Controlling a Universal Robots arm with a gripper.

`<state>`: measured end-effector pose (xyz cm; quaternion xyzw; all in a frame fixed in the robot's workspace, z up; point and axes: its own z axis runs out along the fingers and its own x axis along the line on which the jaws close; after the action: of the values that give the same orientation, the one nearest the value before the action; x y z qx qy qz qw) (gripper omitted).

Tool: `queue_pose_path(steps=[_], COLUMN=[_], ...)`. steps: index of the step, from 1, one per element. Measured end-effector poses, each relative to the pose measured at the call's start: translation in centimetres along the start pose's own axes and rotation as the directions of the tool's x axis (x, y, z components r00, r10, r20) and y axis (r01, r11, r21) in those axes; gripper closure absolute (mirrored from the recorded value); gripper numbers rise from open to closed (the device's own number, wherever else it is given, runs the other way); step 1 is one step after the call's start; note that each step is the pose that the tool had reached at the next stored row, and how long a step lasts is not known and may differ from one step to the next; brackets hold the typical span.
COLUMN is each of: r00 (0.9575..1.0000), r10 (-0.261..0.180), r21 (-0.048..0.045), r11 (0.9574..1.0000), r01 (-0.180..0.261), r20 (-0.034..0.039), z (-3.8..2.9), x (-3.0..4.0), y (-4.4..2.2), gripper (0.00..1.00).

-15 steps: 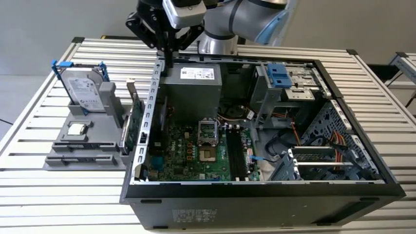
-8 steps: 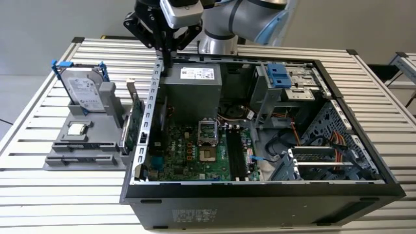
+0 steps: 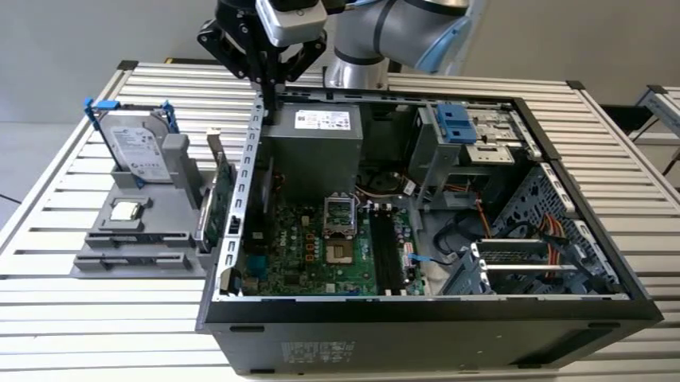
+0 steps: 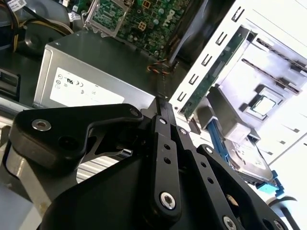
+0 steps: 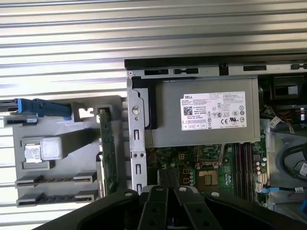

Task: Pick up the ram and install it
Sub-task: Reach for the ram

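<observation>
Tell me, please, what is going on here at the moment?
A robot arm's gripper hangs over the side wall of an open computer case, right beside the power supply. Whether it carries the ram cannot be told from these views. On the grey parts holder next to the case stand a hard drive with blue clips and a green expansion card, and a processor lies there too.

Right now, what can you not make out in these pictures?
The ram: it is unclear whether the end effector holds it, because its own black body covers the tip in both wrist views.
The motherboard, first wrist view: partly behind the end effector.
The hard drive, second wrist view: partly behind the end effector too.
</observation>
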<state>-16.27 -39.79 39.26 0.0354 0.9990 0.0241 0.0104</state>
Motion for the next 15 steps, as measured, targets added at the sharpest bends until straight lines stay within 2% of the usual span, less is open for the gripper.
queue_pose_path(steps=[15], r00=[1.0], r10=[0.0], r21=[0.0001], r11=[1.0], r01=[0.0], r20=[0.0], z=[-0.02], x=[0.77], y=[-0.05], gripper=[1.0])
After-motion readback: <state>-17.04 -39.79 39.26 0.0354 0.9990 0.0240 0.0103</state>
